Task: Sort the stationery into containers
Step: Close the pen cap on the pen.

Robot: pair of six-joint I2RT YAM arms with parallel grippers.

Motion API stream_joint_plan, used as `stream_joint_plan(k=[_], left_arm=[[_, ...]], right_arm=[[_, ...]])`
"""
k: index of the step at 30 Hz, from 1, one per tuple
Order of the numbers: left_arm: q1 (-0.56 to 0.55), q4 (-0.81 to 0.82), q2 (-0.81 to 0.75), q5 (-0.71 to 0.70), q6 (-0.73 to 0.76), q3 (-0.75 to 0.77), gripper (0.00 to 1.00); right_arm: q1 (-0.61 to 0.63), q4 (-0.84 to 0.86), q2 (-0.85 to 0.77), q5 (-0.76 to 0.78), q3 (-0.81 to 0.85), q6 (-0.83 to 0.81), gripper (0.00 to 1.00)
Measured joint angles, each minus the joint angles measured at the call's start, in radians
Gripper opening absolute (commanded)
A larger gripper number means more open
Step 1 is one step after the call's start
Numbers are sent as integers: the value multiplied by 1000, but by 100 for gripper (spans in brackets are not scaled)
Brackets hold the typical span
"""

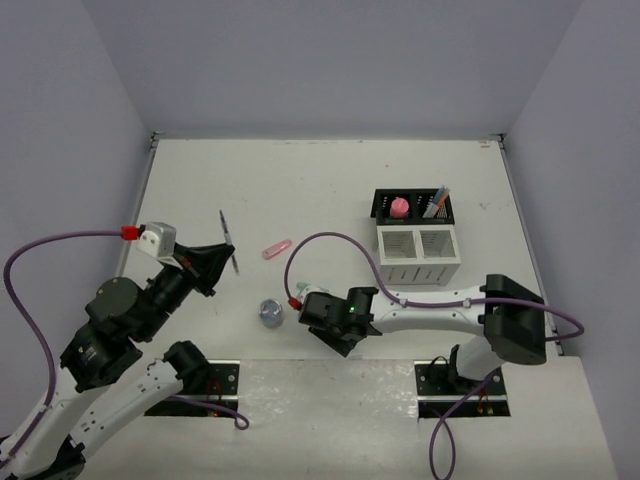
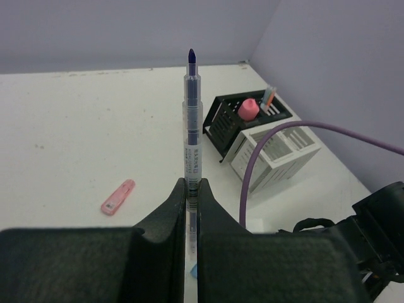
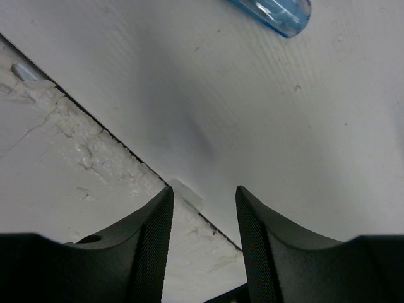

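Status per cam.

Top external: left gripper (image 1: 224, 256) is raised over the left side of the table (image 1: 330, 170), jaws closed on a thin pen (image 1: 226, 228) that sticks out on both sides of the grip. Pink capsule (image 1: 277, 248) lies flat on the table just right of it, loose. Blue-grey roll (image 1: 270, 313) sits nearer the front edge, between the two arms. Right gripper (image 1: 308, 298) is down low just right of the roll; jaw gap unreadable from this angle. Black organiser (image 1: 384, 207) is far right, with a pink piece (image 1: 398, 207) in its left compartment and several pens (image 1: 437, 204) leaning in the right one. White organiser (image 1: 418, 262) sits against its near side.

Left wrist: fingers (image 2: 170, 214) pinch the pen low on its clear, label-printed barrel, dark blue tip pointing away from the camera. Pink capsule is on the table to the left. Both organisers are ahead right, white one nearer. Purple cable (image 2: 284, 131) arcs in front of the white one.

Right wrist: right fingers (image 3: 151, 240) stand partway apart with nothing between them, just bare table and a seam (image 3: 113, 136) running across. Blue capsule (image 3: 274, 11), translucent, shows only one end at the top edge, well apart from the fingertips.
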Motion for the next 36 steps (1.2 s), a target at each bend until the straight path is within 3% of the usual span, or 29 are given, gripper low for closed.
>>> stream_joint_plan(k=[8, 36], left_arm=[[0, -16, -4, 2, 25, -51, 0], [0, -15, -27, 9, 37, -52, 0]], right_arm=[[19, -38, 135, -73, 36, -3, 46], [15, -90, 186, -124, 56, 3, 40]])
